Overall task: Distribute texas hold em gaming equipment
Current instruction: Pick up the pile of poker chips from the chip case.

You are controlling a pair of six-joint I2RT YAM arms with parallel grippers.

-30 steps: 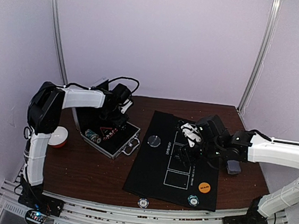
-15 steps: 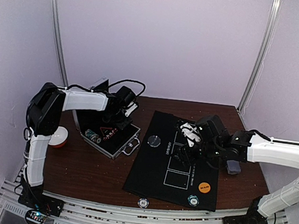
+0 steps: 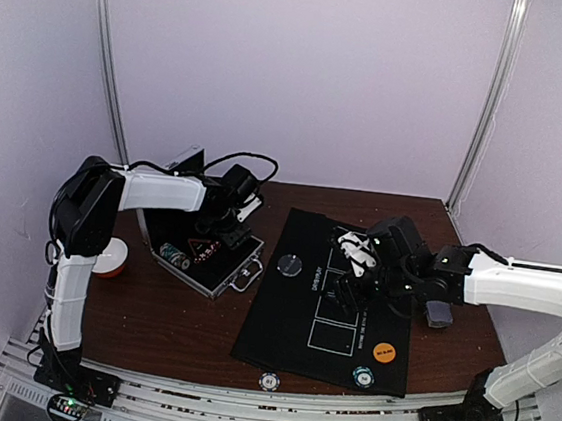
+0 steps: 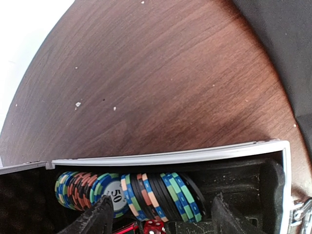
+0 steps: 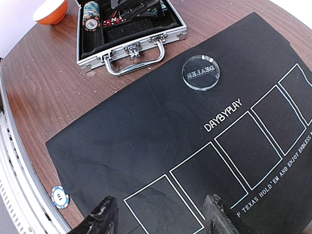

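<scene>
Left gripper (image 4: 163, 219): held over the open silver case (image 4: 165, 155). Its fingers are spread apart and nothing is pinched.
Right gripper (image 5: 158, 219): held above the black mat (image 5: 146, 136). Its fingers are spread apart too, and nothing is held.
Chips in the case (image 4: 146, 192): stood on edge in a row along the case wall, just past the left fingers. A red die (image 4: 155, 226) is seen beside them.
Chips outside: a teal chip (image 3: 365, 377) is laid on the mat's near edge, close to an orange disc (image 3: 383, 350). A blue-and-white chip (image 5: 59, 197) is laid on the table (image 4: 146, 73), just off the mat.
Around: a clear dealer disc (image 5: 200, 72) is set on the mat. A red-and-white bowl (image 3: 110, 256) is set left of the case.
In the way: the case wall and handle (image 5: 134, 58) are placed between the chip row and the mat.
Changed: since a second ago, the left gripper has been moved a little toward the mat. Nothing else is seen moved.
Look and feel: the case is shiny metal, lined dark. The mat is black cloth with white boxes. The table is brown wood. The chips are round with striped edges.
</scene>
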